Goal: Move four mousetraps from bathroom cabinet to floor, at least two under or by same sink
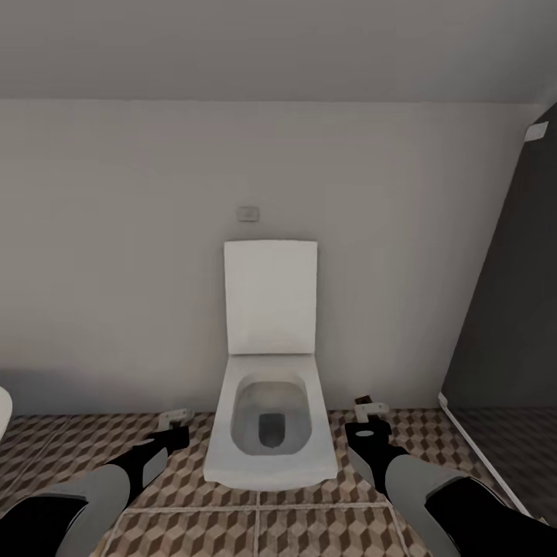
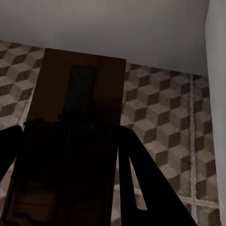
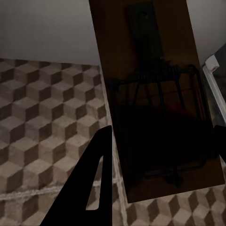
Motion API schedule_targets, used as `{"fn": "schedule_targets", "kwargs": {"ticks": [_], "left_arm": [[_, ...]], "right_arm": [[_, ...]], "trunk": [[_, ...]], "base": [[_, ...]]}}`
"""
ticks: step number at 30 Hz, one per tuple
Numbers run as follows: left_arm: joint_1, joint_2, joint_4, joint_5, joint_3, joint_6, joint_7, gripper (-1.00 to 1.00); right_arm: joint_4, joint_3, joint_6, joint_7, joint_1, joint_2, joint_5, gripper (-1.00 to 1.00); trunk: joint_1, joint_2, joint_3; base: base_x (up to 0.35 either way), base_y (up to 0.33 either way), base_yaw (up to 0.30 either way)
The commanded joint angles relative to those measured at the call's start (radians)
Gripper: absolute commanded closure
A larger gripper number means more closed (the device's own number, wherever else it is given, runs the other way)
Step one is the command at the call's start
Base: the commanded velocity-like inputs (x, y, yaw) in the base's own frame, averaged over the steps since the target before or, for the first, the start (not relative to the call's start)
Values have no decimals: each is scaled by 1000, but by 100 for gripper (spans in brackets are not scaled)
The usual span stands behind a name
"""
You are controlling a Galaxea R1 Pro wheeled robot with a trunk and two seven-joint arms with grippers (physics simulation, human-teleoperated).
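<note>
Bathroom, plain grey wall [image 1: 116,232] ahead, cube-pattern bathroom floor [image 1: 294,534] below. White toilet [image 1: 271,433] sits dead centre with its lid [image 1: 271,298] up, a small flush plate [image 1: 248,213] above it on the wall. Dark panel [image 1: 510,309] on the right, a white rounded edge [image 1: 4,414] at far left, can't tell what it belongs to.

Both arms are forward and low, one on each side of the toilet bowl.

- Left gripper [image 1: 175,422]: clamped on a mousetrap [image 2: 70,136]. The left wrist view has the brown board with its wire spring and bar sitting between the dark fingers [image 2: 141,188], floor tiles beyond it.
- Right gripper [image 1: 370,410]: clamped on a second mousetrap [image 3: 155,103]. Same picture in the right wrist view, board held flat between the fingers [image 3: 92,183], grout line under it.

Each trap looks pinched at one end with the rest sticking out past the fingertips, so the free end can reach the tiles first.

My read: two traps are in transit, held above the floor and not yet set down. No sink clearly identified here; the drop spot needs one next to it, so the toilet isn't the target.
</note>
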Motion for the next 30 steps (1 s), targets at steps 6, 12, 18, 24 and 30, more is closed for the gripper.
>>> {"fn": "schedule_targets", "kwargs": {"ticks": [6,12,18,24,30], "left_arm": [[-1,0,1,7,-9,-3,2,100],[-1,0,1,6,-10,-3,3,100],[-1,0,1,5,-10,-3,4,100],[-1,0,1,5,-10,-3,4,100],[-1,0,1,5,-9,-3,4,100]], "right_arm": [[0,9,-1,0,-1,-1,-12,100],[0,9,-1,-1,-1,-2,-12,100],[0,9,-2,-1,-1,-2,-11,100],[0,9,-3,-2,-1,-2,-11,100],[0,9,-3,-3,-1,-2,-11,100]], "trunk": [[0,0,-1],[0,0,-1],[0,0,-1],[0,0,-1],[0,0,-1]], "base": [[1,0,126],[0,0,52],[0,0,9],[0,0,1],[0,-104,0]]}}
